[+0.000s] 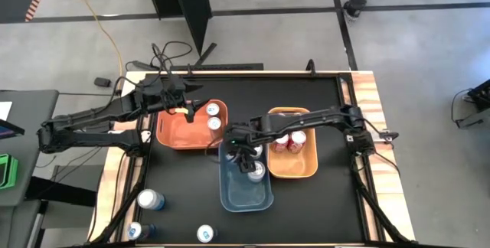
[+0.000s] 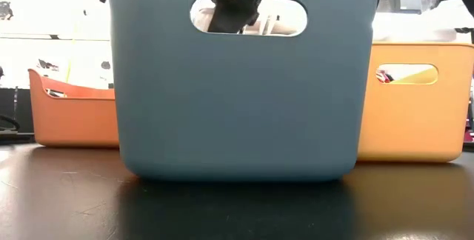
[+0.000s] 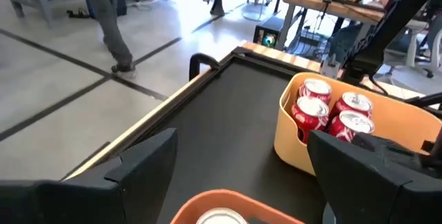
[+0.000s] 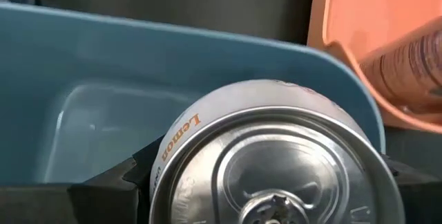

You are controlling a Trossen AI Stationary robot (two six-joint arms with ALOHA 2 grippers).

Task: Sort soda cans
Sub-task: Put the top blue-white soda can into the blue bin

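Right gripper (image 1: pixel 250 161) holds a silver can (image 4: pixel 273 162) over the blue bin (image 1: pixel 245 193), near the frame centre.

The can has a silver top, a pale body and the orange word "Lemon" on its side; the two dark fingers (image 4: pixel 110 182) are closed on its sides. Red cans (image 3: pixel 312 110) stand in the yellow bin (image 1: pixel 295 170), right of centre. Two pale cans (image 1: pixel 213 116) stand in the orange bin (image 1: pixel 176 132), left of centre. Three blue-and-silver cans (image 1: pixel 151 199) stand on the black bench (image 1: pixel 321 202) at lower left. The left gripper (image 1: pixel 187 110) hangs open over the orange bin, its arm coming from the left edge.
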